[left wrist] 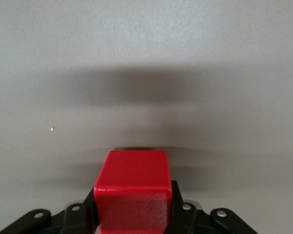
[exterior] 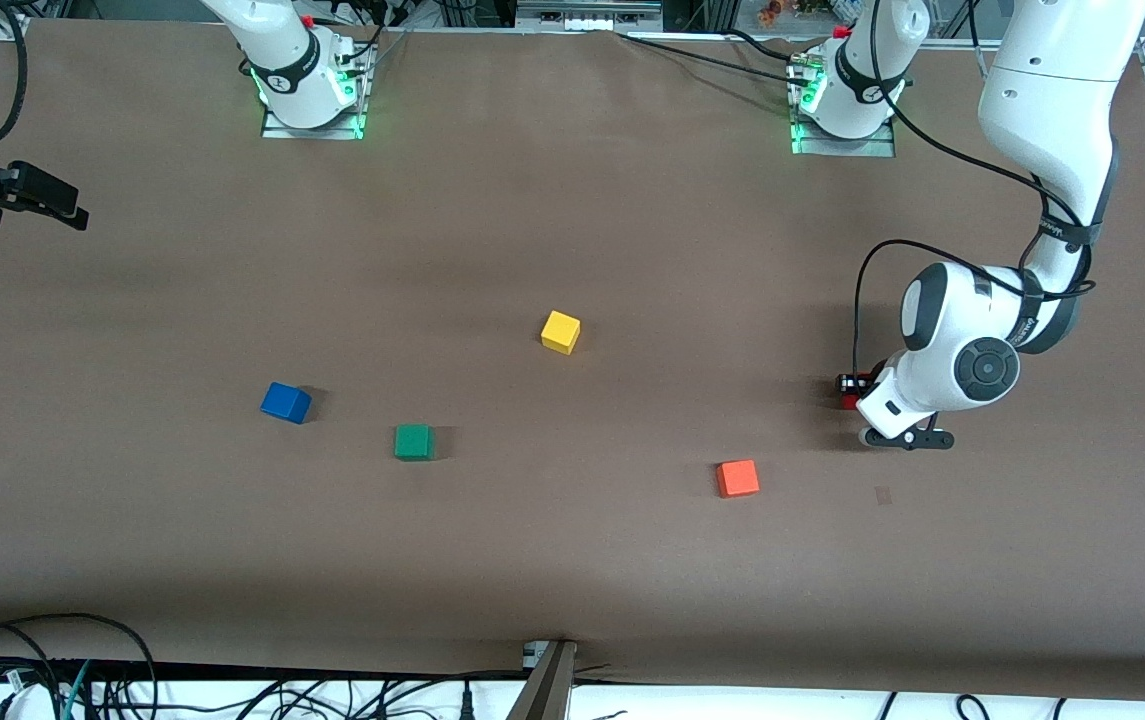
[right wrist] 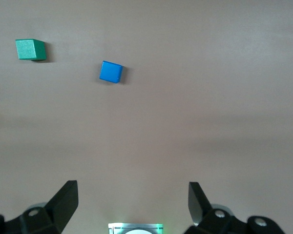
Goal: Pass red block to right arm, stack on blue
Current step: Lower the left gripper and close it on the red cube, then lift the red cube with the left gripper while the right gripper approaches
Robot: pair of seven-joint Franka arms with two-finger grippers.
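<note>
My left gripper (exterior: 850, 386) is low over the table toward the left arm's end and is shut on the red block (exterior: 860, 391). In the left wrist view the red block (left wrist: 133, 170) sits tight between the black fingers (left wrist: 178, 204) of my left gripper (left wrist: 133, 207). The blue cube (exterior: 285, 402) lies on the table toward the right arm's end and also shows in the right wrist view (right wrist: 111, 71). My right gripper (exterior: 62, 207) hangs open and empty over the right arm's end of the table, apart from the blue cube; its jaws stand wide apart in the right wrist view (right wrist: 132, 190).
A green cube (exterior: 413, 441) lies beside the blue cube, a little nearer to the front camera, and shows in the right wrist view (right wrist: 30, 49). A yellow cube (exterior: 560, 331) lies mid-table. An orange cube (exterior: 737, 478) lies near the left gripper, nearer to the front camera.
</note>
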